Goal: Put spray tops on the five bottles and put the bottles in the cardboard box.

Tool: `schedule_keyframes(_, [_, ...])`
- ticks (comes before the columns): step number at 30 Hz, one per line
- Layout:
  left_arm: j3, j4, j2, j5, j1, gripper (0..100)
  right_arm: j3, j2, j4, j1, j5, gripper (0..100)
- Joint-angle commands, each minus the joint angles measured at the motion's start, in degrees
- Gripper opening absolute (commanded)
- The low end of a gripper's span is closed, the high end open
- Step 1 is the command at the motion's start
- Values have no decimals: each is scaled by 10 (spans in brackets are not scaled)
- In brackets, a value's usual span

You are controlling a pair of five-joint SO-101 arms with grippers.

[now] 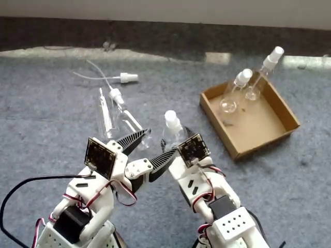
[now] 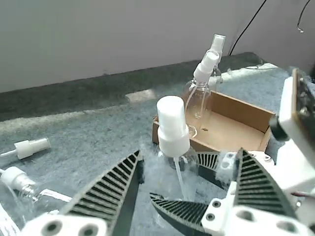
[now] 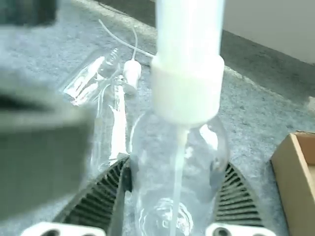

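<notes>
Carpet | cardboard box: 2 bottles | right gripper: 1 bottle | lying: 2

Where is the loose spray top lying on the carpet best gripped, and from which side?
By its white head, from straight above, closing across its width. It lies flat on the carpet, and its thin tube looks too slender and bendy to hold.

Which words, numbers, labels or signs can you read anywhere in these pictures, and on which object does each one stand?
None can be read.
The cardboard box shows plain brown walls.
The clear bottle in the right gripper bears no label.
The loose spray top on the carpet is plain white.
Any marks on the wrist camera boards are too small to tell.
</notes>
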Motion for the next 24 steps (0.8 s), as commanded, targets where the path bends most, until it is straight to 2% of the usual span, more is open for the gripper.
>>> schedule_keyframes(1, [-35, 41, -6, -2, 4, 262, 37, -11, -13, 34, -31, 149])
schedule_keyframes(8, [-32, 130, -6, -2, 5, 262, 35, -11, -17, 89, -74, 149])
schedule_keyframes(11, [-30, 144, -6, -1, 6, 261, 10, -10, -17, 108, -74, 149])
schedule_keyframes(14, [-5, 142, -6, -1, 9, 209, -22, -10, -13, 106, -74, 149])
schedule_keyframes(18, [38, 95, -6, -1, 9, 19, -64, -8, -13, 107, -74, 149])
schedule_keyframes(19, [48, 77, -6, -1, 9, 0, -75, -7, -12, 106, -74, 149])
schedule_keyframes(22, [76, 44, -6, -1, 9, 54, -112, -7, -8, 106, -74, 149])
schedule_keyframes(24, [89, 38, -6, -1, 10, 56, -148, -7, 22, 105, -74, 149])
